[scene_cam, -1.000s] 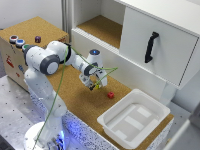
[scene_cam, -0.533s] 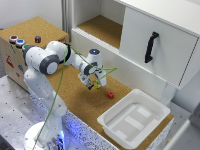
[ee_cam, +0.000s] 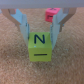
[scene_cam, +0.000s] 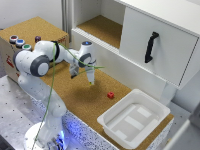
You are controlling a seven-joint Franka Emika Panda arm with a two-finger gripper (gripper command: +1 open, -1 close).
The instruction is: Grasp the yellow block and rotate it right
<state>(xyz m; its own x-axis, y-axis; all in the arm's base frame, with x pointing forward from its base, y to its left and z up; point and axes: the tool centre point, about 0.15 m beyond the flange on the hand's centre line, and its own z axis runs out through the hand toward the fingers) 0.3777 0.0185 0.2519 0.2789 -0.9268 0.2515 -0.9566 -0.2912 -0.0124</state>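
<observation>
The yellow block [ee_cam: 40, 46], a small cube marked with a black "N", sits between my gripper's [ee_cam: 41, 31] two fingertips [ee_cam: 23, 26], which press its sides near the top. In the exterior view the gripper [scene_cam: 90, 81] points down over the cork tabletop [scene_cam: 75, 105], and the block shows only as a yellow speck [scene_cam: 90, 84] at the fingertips. The block hangs clear of the cork. The small red block [scene_cam: 110, 95] lies apart, toward the exterior view's right; it also shows beyond the fingers in the wrist view [ee_cam: 51, 13].
A white tray [scene_cam: 112, 116] stands at the exterior view's lower right. A white cabinet with a black door handle [scene_cam: 151, 46] and an open shelf [scene_cam: 100, 27] is behind. A cardboard box with coloured cups [scene_cam: 20, 43] stands at the left.
The gripper has shifted slightly toward the exterior view's left, with the yellow block at its fingertips. The red block has not moved.
</observation>
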